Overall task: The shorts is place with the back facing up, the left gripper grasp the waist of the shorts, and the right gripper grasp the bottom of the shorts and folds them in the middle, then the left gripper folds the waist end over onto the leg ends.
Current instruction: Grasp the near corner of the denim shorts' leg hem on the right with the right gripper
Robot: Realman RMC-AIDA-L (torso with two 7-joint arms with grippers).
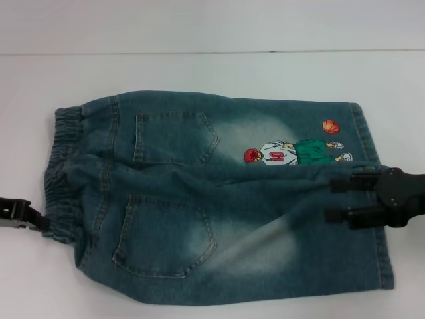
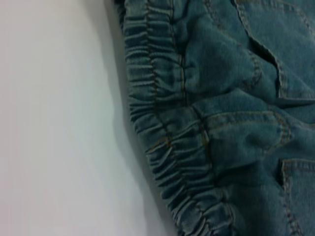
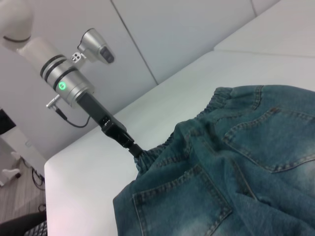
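The blue denim shorts (image 1: pixel 199 199) lie flat on the white table, back up, both rear pockets showing, with a basketball-player print on the far leg. The elastic waist (image 1: pixel 56 179) is at the left and the leg ends (image 1: pixel 375 219) at the right. My left gripper (image 1: pixel 36 221) is at the near corner of the waist and looks shut on the gathered band; the right wrist view shows it (image 3: pixel 137 151) biting into the band. My right gripper (image 1: pixel 335 199) hovers over the end of the near leg, its fingers spread apart. The left wrist view shows the waistband (image 2: pixel 167 142) and part of the seat and pockets.
The white table (image 1: pixel 212 73) runs on behind the shorts to a far edge near the wall. In the right wrist view the table edge (image 3: pixel 64 162) drops off to the floor beyond the left arm (image 3: pixel 74 83).
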